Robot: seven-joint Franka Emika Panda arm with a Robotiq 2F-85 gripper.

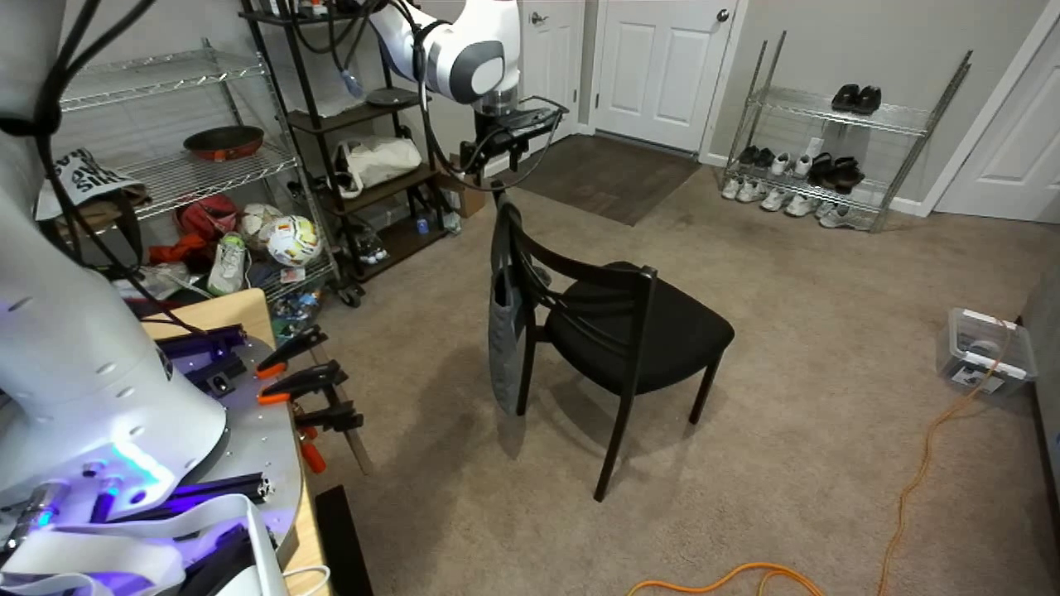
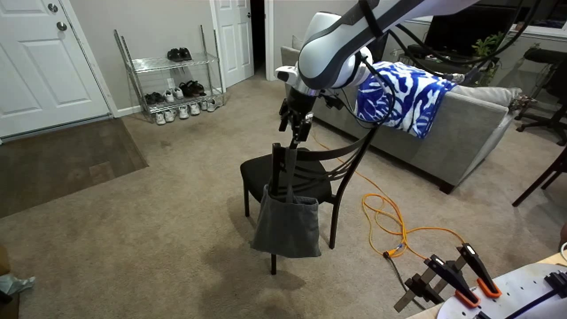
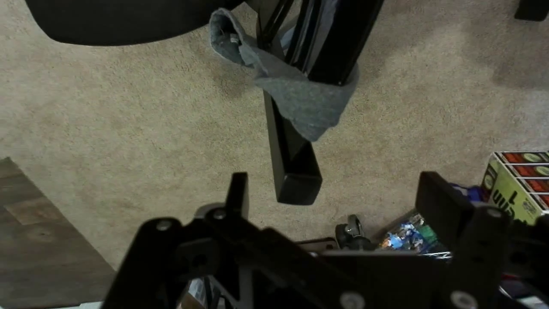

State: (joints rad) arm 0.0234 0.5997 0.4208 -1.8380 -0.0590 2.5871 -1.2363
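While one claw [image 3: 335, 186] holds two fingers [image 3: 239, 193] apart, one chair [image 1: 646, 331] bears one bag [image 2: 288, 230].

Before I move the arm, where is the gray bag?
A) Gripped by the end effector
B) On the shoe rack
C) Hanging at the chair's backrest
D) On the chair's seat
C: an exterior view shows the gray bag hanging by its strap at the backrest, and the wrist view shows the end effector open.
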